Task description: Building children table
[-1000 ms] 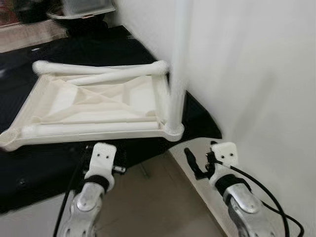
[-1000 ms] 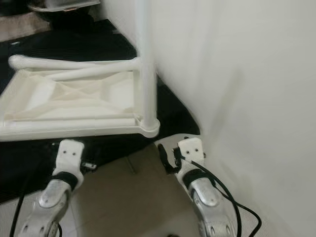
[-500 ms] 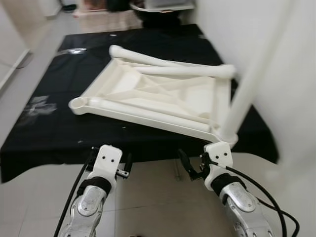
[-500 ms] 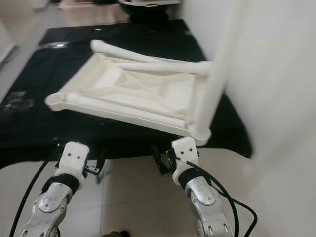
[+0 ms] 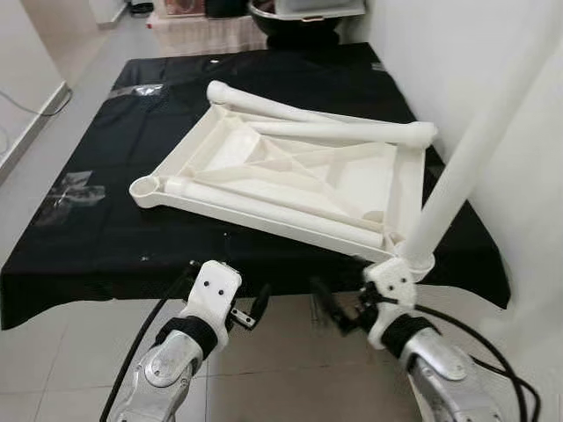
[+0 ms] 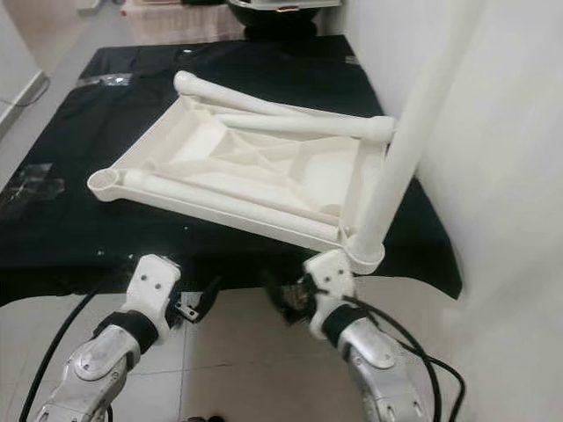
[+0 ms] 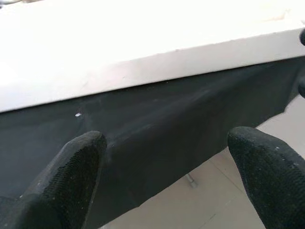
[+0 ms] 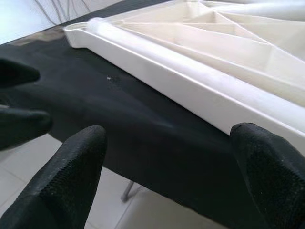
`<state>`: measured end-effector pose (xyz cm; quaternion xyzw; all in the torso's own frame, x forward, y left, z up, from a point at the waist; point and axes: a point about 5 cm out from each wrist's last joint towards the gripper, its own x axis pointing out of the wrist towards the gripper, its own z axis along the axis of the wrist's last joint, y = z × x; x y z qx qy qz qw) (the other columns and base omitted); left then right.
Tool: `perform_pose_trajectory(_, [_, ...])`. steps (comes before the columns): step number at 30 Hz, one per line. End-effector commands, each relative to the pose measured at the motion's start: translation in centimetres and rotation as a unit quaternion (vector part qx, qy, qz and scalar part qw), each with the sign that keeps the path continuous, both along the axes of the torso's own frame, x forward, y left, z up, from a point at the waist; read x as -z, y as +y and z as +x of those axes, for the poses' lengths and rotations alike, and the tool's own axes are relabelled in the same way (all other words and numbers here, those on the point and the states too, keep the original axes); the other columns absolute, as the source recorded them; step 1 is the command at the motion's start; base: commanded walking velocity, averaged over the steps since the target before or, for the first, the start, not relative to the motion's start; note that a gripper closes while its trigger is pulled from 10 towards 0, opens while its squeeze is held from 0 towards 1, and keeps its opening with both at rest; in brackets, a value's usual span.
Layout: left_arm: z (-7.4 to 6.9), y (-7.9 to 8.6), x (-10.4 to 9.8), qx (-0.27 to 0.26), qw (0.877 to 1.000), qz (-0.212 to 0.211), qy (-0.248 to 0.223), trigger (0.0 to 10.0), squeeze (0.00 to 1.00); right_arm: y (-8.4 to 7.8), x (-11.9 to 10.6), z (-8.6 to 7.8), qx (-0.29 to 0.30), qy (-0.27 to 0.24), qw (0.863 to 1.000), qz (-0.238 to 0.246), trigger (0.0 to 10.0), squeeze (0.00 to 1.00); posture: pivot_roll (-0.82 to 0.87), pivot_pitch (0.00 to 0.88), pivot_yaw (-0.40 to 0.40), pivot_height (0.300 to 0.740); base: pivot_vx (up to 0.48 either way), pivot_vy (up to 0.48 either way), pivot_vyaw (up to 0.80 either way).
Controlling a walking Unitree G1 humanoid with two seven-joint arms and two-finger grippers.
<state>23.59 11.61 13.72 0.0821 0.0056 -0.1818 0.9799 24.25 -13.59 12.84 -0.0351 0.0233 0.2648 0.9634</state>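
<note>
The white plastic children's tabletop (image 5: pixel 290 180) lies upside down on a black cloth (image 5: pixel 97 229) that covers a low table, ribbed underside facing up. One white table leg (image 5: pixel 475 149) stands in the socket at the corner nearest the right arm, rising and leaning toward the white wall (image 5: pixel 493 53) on the right. Two loose legs (image 5: pixel 325 123) lie along the far edge of the tabletop, and another (image 5: pixel 264 204) lies along the near edge — long axes running left to right, slanting slightly toward the near right corner.

Against half a second ago the whole scene sits a little differently in the head views, which looks like camera motion; the tabletop appears to lie as it did. Both arms have come forward and now sit closer to the cloth's front edge.

The left gripper (image 7: pixel 167 171) hovers just before the hanging cloth, fingers (image 7: pixel 71 176) spread wide, holding nothing. The right gripper (image 8: pixel 171 176) points at the near edge of the tabletop, likewise wide apart and empty. Beige floor tiles (image 5: pixel 290 369) lie below.
</note>
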Motion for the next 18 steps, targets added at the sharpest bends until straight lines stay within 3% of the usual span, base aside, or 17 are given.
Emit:
perform_pose_trajectory(1, [-0.14,0.68,0.72,-0.020,1.000,0.000,0.019,10.0,0.00,0.15,0.24,-0.14,0.000,0.002,1.000,-0.001,10.0,0.00,-0.06,0.116,-0.025,0.740,0.000,0.476,0.00])
perform_pose_trajectory(18, [0.30,0.68,0.63,-0.012,1.000,0.004,0.017,10.0,0.00,-0.20,0.42,0.21,0.018,0.006,1.000,-0.008,10.0,0.00,-0.06,0.113,-0.014,0.740,0.000,0.477,0.00])
